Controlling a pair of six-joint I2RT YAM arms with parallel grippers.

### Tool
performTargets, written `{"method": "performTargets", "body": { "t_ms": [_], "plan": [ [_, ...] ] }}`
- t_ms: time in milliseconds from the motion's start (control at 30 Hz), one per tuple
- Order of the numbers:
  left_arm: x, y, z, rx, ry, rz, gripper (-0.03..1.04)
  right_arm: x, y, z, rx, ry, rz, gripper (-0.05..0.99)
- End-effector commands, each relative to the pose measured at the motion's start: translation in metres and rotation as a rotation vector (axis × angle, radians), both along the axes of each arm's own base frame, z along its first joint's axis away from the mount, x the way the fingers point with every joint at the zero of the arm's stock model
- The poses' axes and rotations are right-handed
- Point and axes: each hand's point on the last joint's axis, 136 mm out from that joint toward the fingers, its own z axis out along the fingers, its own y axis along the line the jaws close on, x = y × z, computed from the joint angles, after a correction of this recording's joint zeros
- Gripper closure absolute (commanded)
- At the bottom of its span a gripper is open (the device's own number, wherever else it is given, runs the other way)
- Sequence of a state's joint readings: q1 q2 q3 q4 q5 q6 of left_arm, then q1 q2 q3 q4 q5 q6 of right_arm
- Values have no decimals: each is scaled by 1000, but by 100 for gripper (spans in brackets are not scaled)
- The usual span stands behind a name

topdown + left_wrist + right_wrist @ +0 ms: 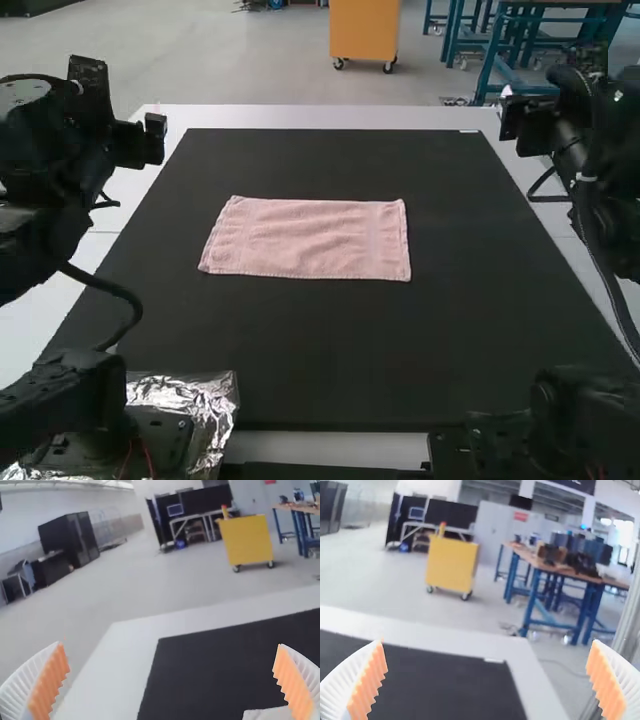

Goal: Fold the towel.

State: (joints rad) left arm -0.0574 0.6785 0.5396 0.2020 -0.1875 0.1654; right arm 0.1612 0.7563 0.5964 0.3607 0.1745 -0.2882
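a white table (330, 117), a black mat (310, 350) over it, and mid-mat the pink towel (310, 238), lying flat. the left gripper (170, 646) and right gripper (488, 642) gape wide, well apart from it. a shallow pinch could lose the towel, skewing the fold.

Pale floor (375, 590); yellow cart (451, 565) (on casters) near blue-legged workbench (560, 570).

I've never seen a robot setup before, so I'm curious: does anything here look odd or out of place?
Crumpled silvery foil by the base of the left arm looks odd, its shiny wrinkles unlike the dark parts around it. Otherwise nothing stands out: the pink towel lies flat on the black mat, with no visible spill.
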Motion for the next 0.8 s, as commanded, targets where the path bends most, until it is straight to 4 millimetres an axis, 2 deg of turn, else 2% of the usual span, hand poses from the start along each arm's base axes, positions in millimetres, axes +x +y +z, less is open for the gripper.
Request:
{"method": "performTargets", "body": {
  "t_ms": [0, 133, 267, 333, 467, 600, 767],
  "plan": [
    [21, 8, -17, -56, 87, 44, 5, 19, 3, -17, 96, 76, 18, 2],
    [40, 7, -39, -75, 178, 46, 5, 40, 12, -69, 91, 256, 30, 2],
    [56, 5, -77, -144, 285, 57, 5, 51, 23, -125, 81, 432, 74, 2],
    [60, 5, -94, -175, 330, 62, 5, 54, 25, -146, 76, 489, 78, 2],
    [68, 7, -119, -206, 380, 75, 5, 60, 30, -177, 63, 574, 89, 3],
    [75, 9, -134, -204, 397, 86, 5, 65, 33, -205, 54, 645, 91, 3],
    [87, 8, -153, -201, 425, 87, 5, 75, 43, -217, 40, 663, 97, 3]
  ]
}}
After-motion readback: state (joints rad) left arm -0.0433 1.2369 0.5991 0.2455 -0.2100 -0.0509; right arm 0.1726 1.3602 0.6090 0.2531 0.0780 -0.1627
